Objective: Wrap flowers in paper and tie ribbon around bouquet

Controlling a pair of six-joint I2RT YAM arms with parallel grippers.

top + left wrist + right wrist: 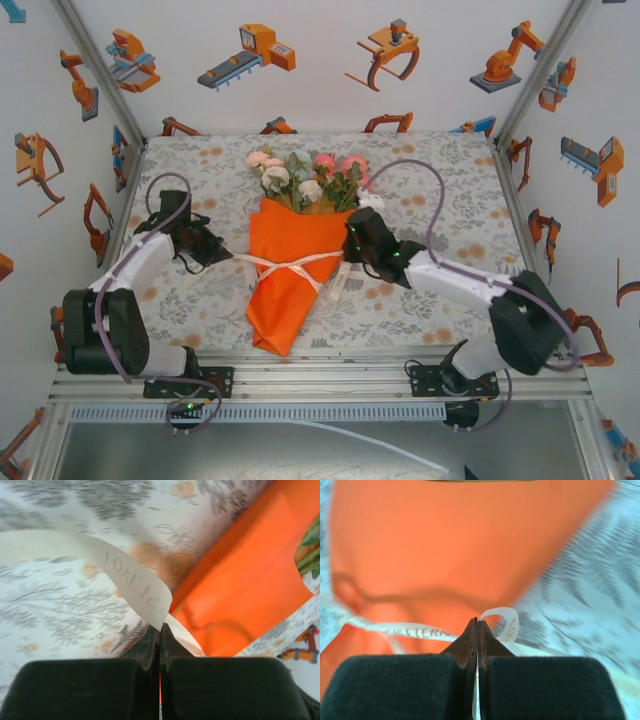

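Cloth [440, 190] covers the whole tabletop: pale, printed with grey leafy sprays and small orange blotches, lying flat to the edges. White walls [320, 90] close the space on three sides, dotted with cartoon robot arms and claws in orange and grey. Slanted aluminium posts [100, 70] run up the back corners, and a ribbed metal rail [320, 385] crosses the near edge where both arm bases are bolted.

At the centre of the cloth lies the bouquet [290, 250], its narrow tip toward the arms and its wide end toward the back wall. The flowers [305, 175] (pink, peach and white heads with green leaves) spill out of the top of the orange paper [285, 300]. The ribbon [290, 265] crosses the cone at about mid-height, with a knot on the paper and a strand stretching out to each side.

The left gripper [226, 257] sits just left of the cone, jaws pressed together on the ribbon's left strand; its wrist camera shows the lettered ribbon [135, 580] curling out from the fingertips over the cloth [50, 605]. The right gripper [347, 264] is at the cone's right edge, likewise clamped on the ribbon [415, 630], with the paper [445, 555] just beyond.
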